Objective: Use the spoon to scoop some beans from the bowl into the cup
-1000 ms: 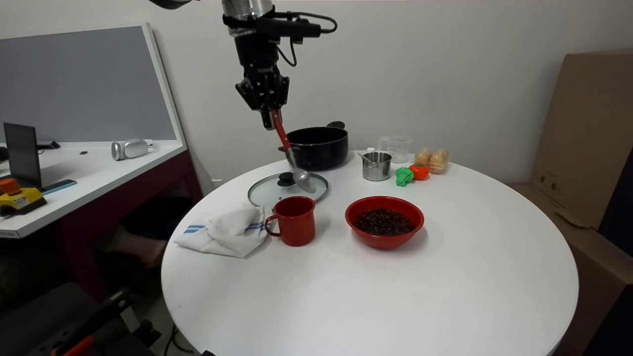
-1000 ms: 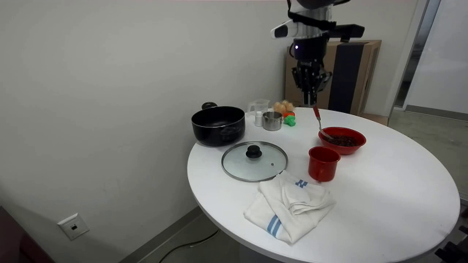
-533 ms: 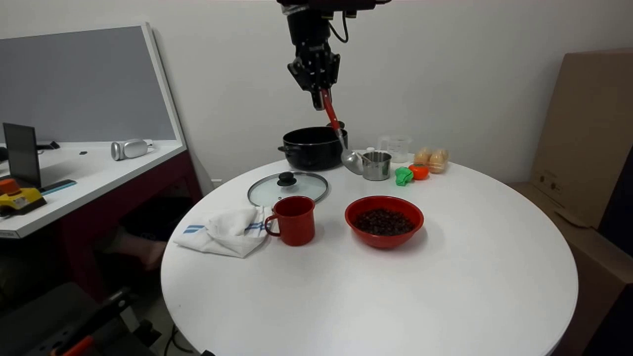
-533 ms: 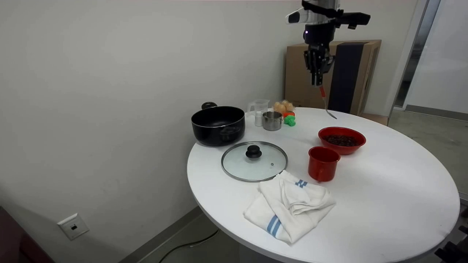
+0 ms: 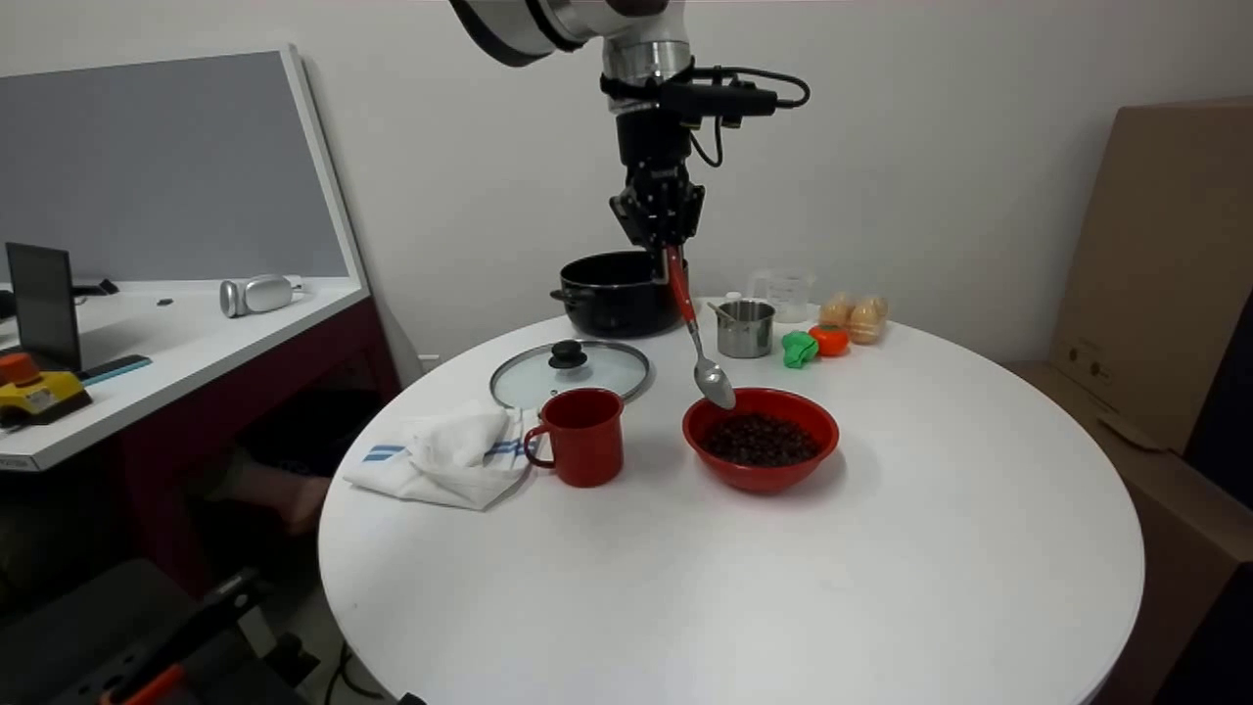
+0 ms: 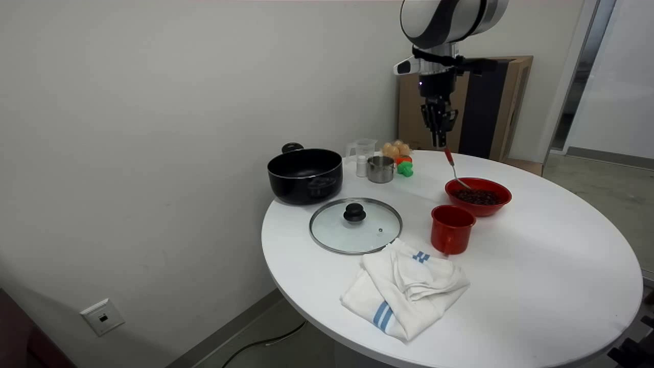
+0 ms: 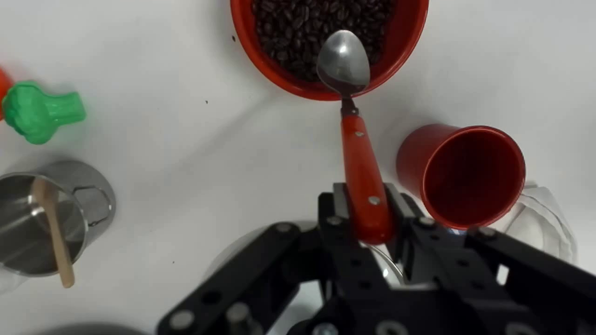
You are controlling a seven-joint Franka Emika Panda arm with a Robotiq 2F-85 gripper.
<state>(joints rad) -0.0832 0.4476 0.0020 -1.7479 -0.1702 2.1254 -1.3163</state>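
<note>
My gripper is shut on the orange-red handle of the spoon. The spoon slants down with its metal end over the near rim of the red bowl in the wrist view. The spoon's metal end looks empty; whether it touches the rim is unclear. The dark beans lie heaped in the bowl; the bowl also shows in both exterior views. The red cup stands upright beside the bowl; in the wrist view its inside is dark, no beans discernible.
A glass lid and a folded white towel lie near the cup. A black pot, a metal cup with a wooden stick, a green toy, a tomato and eggs stand farther back.
My gripper, with the spoon in it, has moved across from above the red cup, first rising, then lowering to the bowl. The bowl and cup have not moved.
</note>
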